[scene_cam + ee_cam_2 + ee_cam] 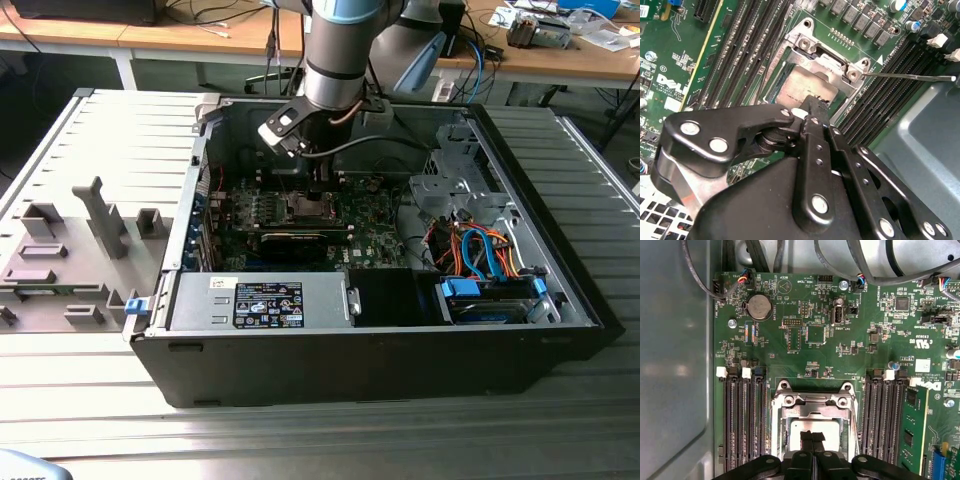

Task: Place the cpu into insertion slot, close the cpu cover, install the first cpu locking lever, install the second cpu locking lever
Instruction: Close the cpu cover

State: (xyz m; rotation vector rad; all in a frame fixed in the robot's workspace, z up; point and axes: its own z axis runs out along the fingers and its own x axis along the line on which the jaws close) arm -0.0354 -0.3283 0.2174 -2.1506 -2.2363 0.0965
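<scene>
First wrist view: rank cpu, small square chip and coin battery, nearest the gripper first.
1. cpu, in the insertion slot, at the gripper tips.
2. small square chip, beyond the slot.
3. coin battery, farthest, past the chip.

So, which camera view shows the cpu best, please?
The second wrist view: the cpu lies close and large, its top plain to see. In the first wrist view the fingers cover part of it; in the exterior view it is small, below the arm.
</scene>
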